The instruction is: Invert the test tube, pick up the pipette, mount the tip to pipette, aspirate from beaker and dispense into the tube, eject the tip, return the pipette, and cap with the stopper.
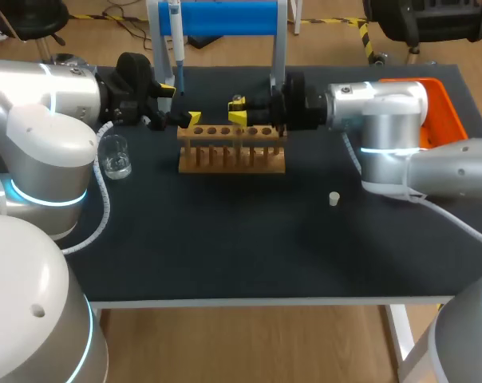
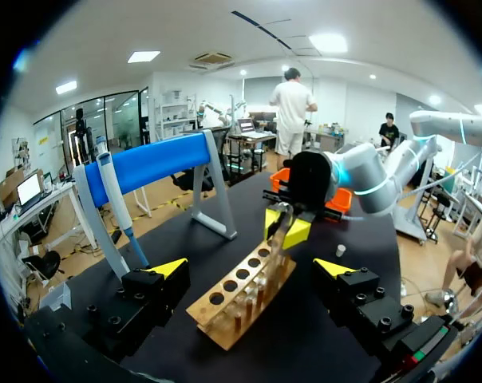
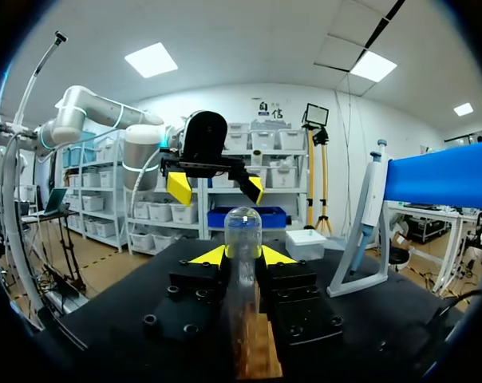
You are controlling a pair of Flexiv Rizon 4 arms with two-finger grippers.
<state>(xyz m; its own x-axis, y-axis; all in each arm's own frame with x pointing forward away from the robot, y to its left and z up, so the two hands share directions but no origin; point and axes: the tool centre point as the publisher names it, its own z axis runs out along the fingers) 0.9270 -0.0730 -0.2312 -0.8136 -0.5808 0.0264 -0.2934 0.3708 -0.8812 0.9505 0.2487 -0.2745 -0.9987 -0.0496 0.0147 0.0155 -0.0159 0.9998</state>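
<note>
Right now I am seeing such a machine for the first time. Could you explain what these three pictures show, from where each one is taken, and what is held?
This is a robot with two arms working at a black table. One picture looks down from above and behind the robot. The two round pictures each come from a camera on one wrist, looking along that arm's fingers.

The left gripper is open and holds nothing. The right gripper is shut on a glass test tube, right at a wooden rack.

A small glass beaker and a little white stopper also stand on the table. At the back, a pipette hangs on a blue stand.
</note>
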